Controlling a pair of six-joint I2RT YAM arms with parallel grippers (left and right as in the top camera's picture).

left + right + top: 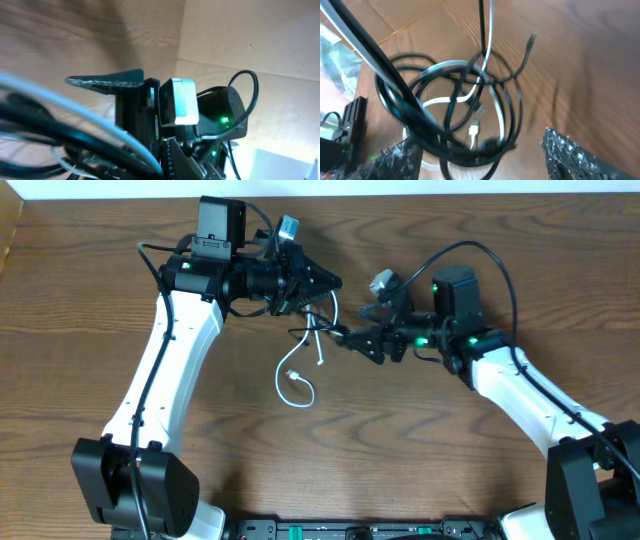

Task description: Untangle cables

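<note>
My left gripper (325,283) is raised over the table's middle and shut on the cables, which hang down from it. The white cable (296,385) drops in a loop onto the wood, with thin black cable (312,328) tangled above it. In the left wrist view the black cable (75,135) and the white cable (90,117) run blurred into my left gripper (167,165). My right gripper (352,340) is just right of the tangle. In the right wrist view it (480,160) is open wide, with black cable coils (420,120) and the white plug end (474,131) between its fingers.
The wooden table (420,460) carries both arms. The right arm's wrist and camera (220,115) show close in front of the left gripper. Thicker black arm wires (470,250) arc above the right wrist. A cardboard wall (250,40) stands behind.
</note>
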